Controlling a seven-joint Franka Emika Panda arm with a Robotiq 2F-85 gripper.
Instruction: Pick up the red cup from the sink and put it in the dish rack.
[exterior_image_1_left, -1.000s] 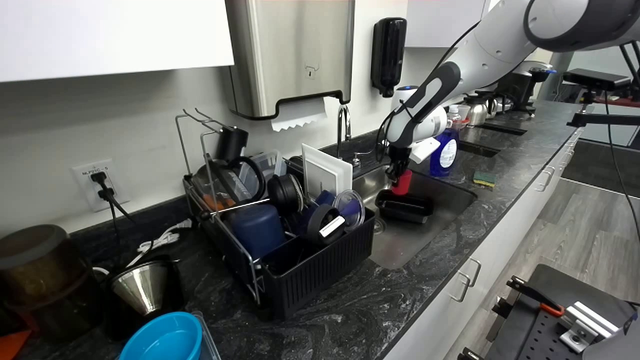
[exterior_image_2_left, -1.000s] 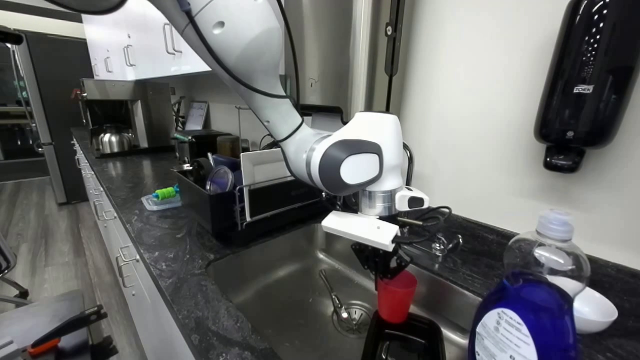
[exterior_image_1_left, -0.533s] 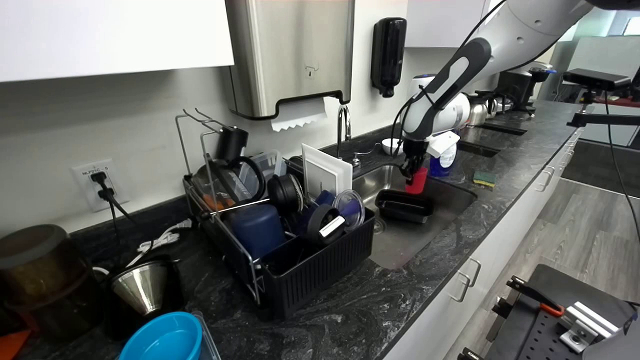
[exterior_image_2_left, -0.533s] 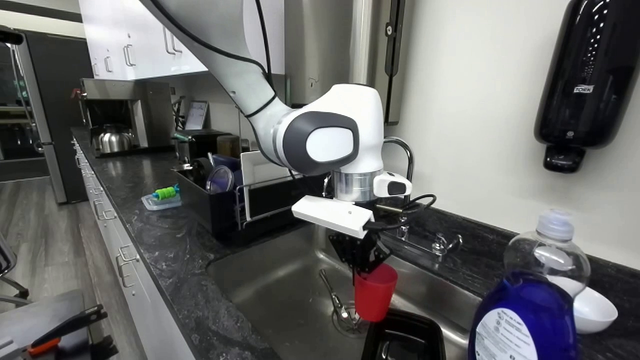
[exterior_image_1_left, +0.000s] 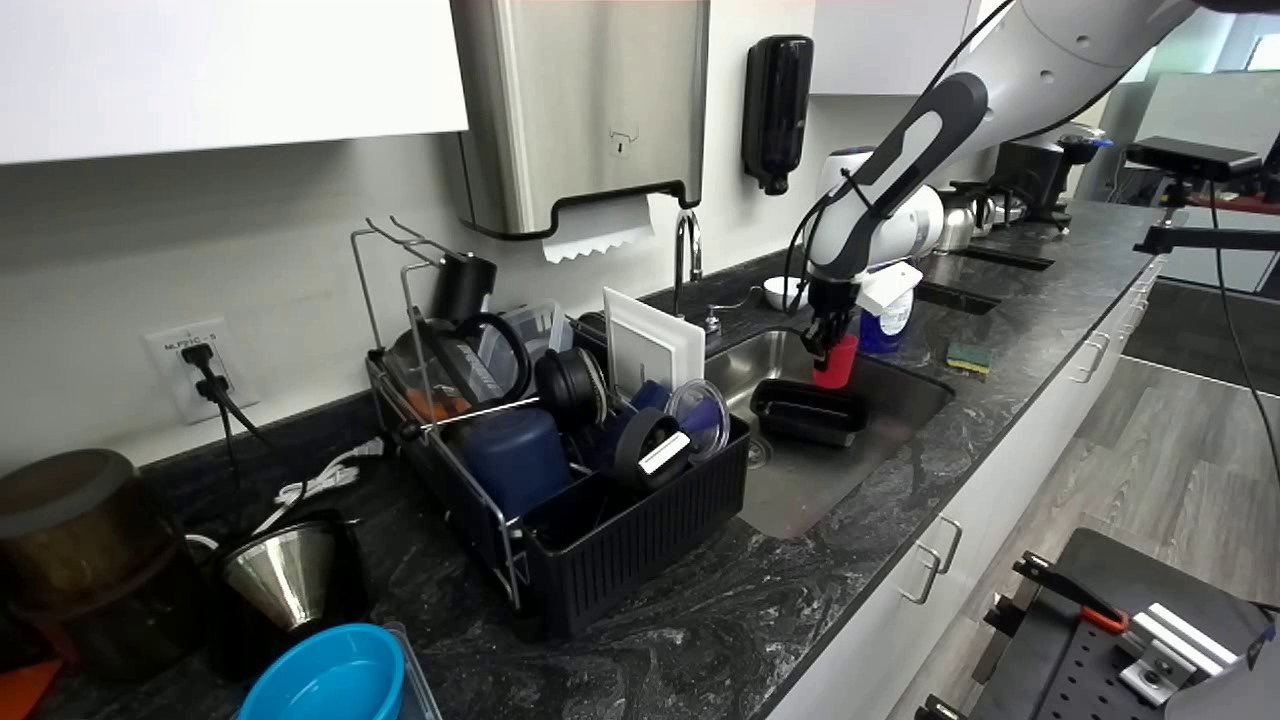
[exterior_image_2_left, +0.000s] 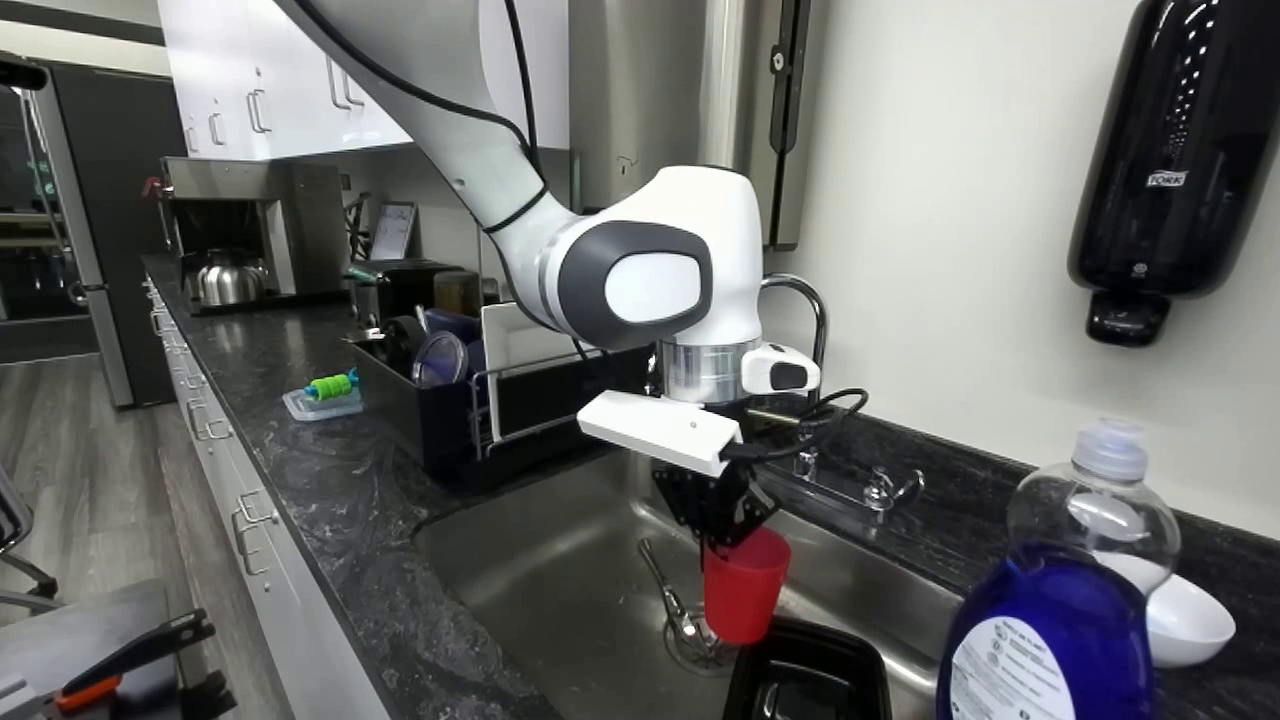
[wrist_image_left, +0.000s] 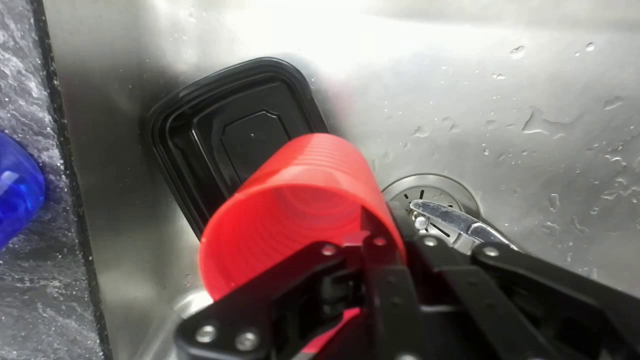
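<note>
The red cup (exterior_image_2_left: 745, 590) hangs in the sink (exterior_image_2_left: 560, 590), a little tilted, above the end of a black tray. My gripper (wrist_image_left: 389, 220) is shut on the cup's wall, with one finger (wrist_image_left: 371, 225) inside the cup and the other against the outside. The wrist view looks down into the cup's open mouth, and nothing shows inside but that finger. In both exterior views the dish rack (exterior_image_1_left: 640, 550) stands on the counter beside the sink, well away from the cup. It holds a white square plate (exterior_image_1_left: 650, 350), a blue container (exterior_image_1_left: 515, 460) and several dark items.
The black tray (wrist_image_left: 255, 135) lies on the sink floor near the drain (wrist_image_left: 425, 187). A curved faucet (exterior_image_2_left: 800, 300) rises behind the sink. A blue soap bottle (exterior_image_2_left: 1050, 630) and a white bowl (exterior_image_2_left: 1185, 620) stand by its edge; a sponge (exterior_image_1_left: 968, 358) lies on the counter.
My gripper has carried the red cup upward a little and sideways, farther from the dish rack. Over the last half second it has barely moved, and the grip has stayed the same.
</note>
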